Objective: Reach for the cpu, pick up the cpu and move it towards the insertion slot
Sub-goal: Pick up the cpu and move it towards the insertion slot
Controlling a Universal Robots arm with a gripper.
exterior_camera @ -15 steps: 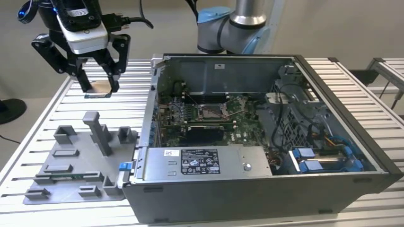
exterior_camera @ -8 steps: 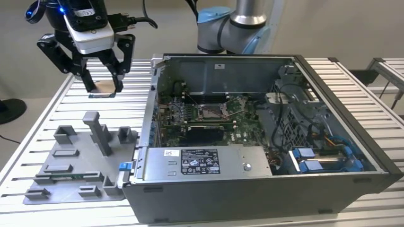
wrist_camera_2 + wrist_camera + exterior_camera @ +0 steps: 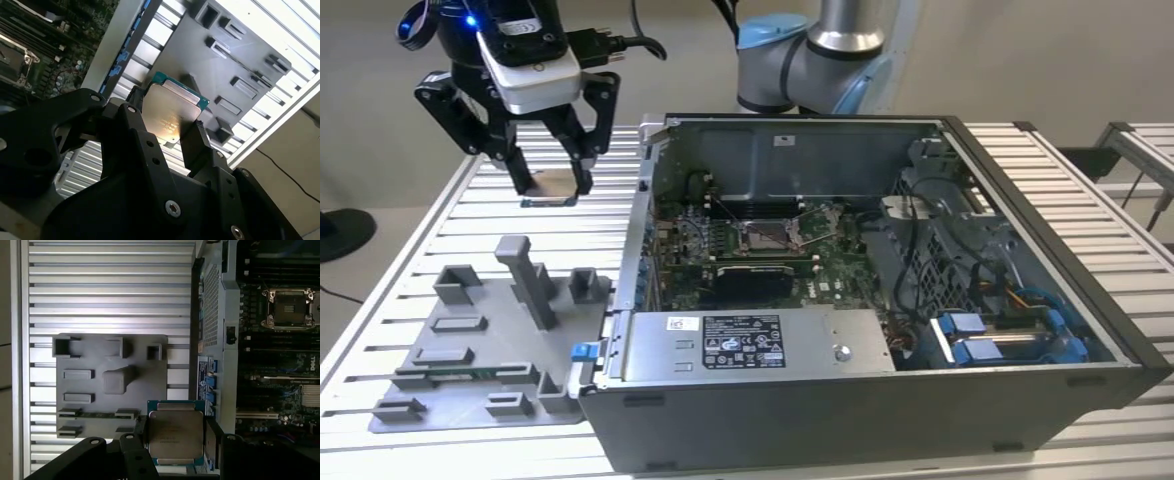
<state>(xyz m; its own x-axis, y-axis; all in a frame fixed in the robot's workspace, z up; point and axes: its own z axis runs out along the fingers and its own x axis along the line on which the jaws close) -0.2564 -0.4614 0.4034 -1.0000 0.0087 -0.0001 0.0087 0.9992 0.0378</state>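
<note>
Clamping the cpu (image 3: 174,436) in the tool (image 3: 554,190), hung above the desk's (image 3: 427,230) far edge beside the computer case (image 3: 854,420), apart from the insertion slot (image 3: 767,237).

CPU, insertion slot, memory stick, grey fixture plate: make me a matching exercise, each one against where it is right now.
1 cpu
2 insertion slot
3 memory stick
4 grey fixture plate

A on the slatted table
B clamped in the gripper above the table
C in the motherboard
D lying in the fixture plate

Pairs: 1-B, 2-C, 3-D, 4-A
</note>
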